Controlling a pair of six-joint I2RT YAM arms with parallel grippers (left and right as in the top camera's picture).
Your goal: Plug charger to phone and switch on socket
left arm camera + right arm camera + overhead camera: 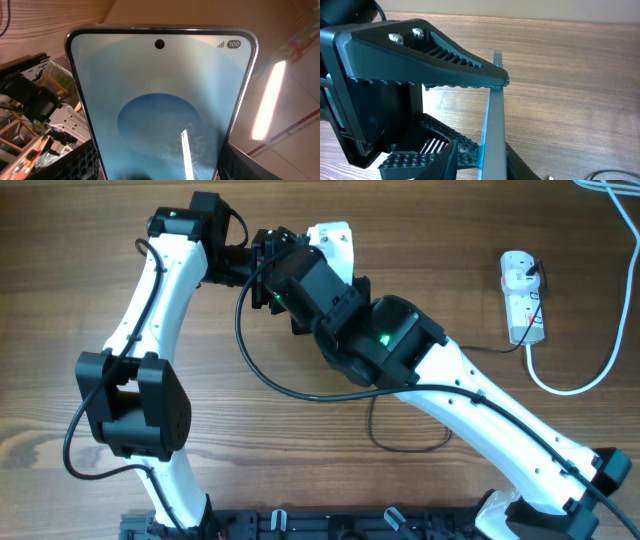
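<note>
One phone (160, 100), a flat glossy slab with rounded corners and a blue screen, is standing between the two ribbed black fingers (82, 162) of the left gripper (160, 167), which is clamping its sides above the wood-grain table (250, 470). The right gripper (480, 117) has its two serrated fingers on either side of the phone's thin edge; whether it is gripping anything I cannot tell. One thin black charger (300, 393) is looping under the two arms. One white oblong socket (522, 298) is lying well apart, out past the right arm.

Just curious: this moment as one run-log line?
left fingers: holding cyan-screened flat smartphone | right fingers: at its edge | white oblong power strip: untouched
</note>
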